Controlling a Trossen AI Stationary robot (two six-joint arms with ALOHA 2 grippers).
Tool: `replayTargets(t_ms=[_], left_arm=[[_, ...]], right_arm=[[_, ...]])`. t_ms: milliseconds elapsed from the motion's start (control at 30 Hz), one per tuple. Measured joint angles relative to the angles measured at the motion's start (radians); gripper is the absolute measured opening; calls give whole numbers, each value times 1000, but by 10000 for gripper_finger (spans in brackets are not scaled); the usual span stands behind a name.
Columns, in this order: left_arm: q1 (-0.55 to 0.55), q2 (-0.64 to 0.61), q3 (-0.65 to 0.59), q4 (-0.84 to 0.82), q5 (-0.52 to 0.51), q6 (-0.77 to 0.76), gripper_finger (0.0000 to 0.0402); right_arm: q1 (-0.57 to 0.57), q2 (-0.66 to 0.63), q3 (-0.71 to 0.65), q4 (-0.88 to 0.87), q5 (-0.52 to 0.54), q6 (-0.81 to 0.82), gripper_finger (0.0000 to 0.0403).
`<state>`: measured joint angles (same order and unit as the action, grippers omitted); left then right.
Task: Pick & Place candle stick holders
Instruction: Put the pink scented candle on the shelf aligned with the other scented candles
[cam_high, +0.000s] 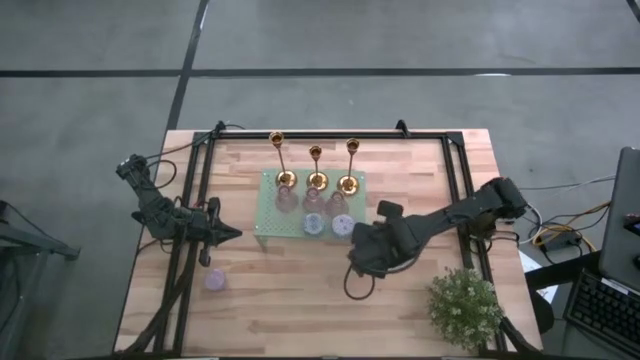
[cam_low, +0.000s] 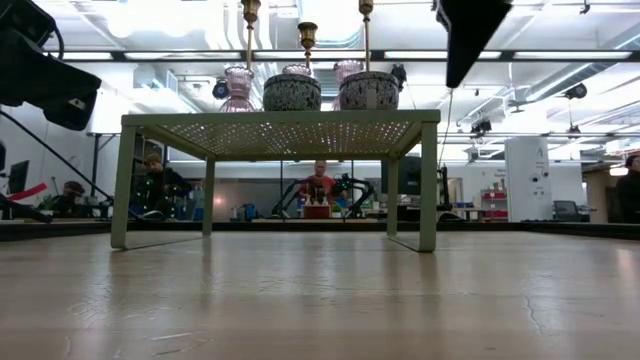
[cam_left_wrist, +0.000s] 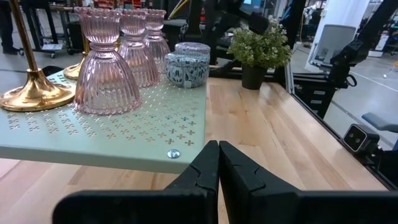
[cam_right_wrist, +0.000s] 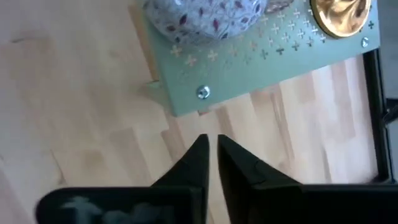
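Candle stick holders (cam_high: 316, 168), three gold ones, stand in a row along the far edge of the green perforated stand (cam_high: 268, 228). Left gripper (cam_high: 232, 233) and right gripper (cam_high: 352, 268), flanking the stand, are both closed and empty.

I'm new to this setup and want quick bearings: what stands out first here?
Three gold candle stick holders stand in a row along the far edge of a small green perforated stand at mid-table. Pink glass holders and patterned tins crowd beside them, while both arms flank the stand.
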<state>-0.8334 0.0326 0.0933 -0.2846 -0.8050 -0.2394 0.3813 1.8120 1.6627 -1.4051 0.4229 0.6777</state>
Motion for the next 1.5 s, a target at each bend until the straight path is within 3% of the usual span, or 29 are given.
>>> replayTargets(t_ms=[333, 600, 967, 1400, 1500], left_arm=[[0, 0, 0, 0, 0, 0, 14], [0, 0, 0, 0, 0, 0, 14], [0, 0, 0, 0, 0, 0, 14], [0, 0, 0, 0, 0, 0, 14], [0, 0, 0, 0, 0, 0, 14]], right_arm=[[-3, -317, -438, 669, -11, -288, 8], [-38, -627, -761, 1053, -5, -415, 8], [-52, -968, -1068, 1335, -7, -474, 8], [-123, -1154, -1313, 1545, -5, -494, 8], [-147, -1201, -1361, 1563, -73, -499, 8]])
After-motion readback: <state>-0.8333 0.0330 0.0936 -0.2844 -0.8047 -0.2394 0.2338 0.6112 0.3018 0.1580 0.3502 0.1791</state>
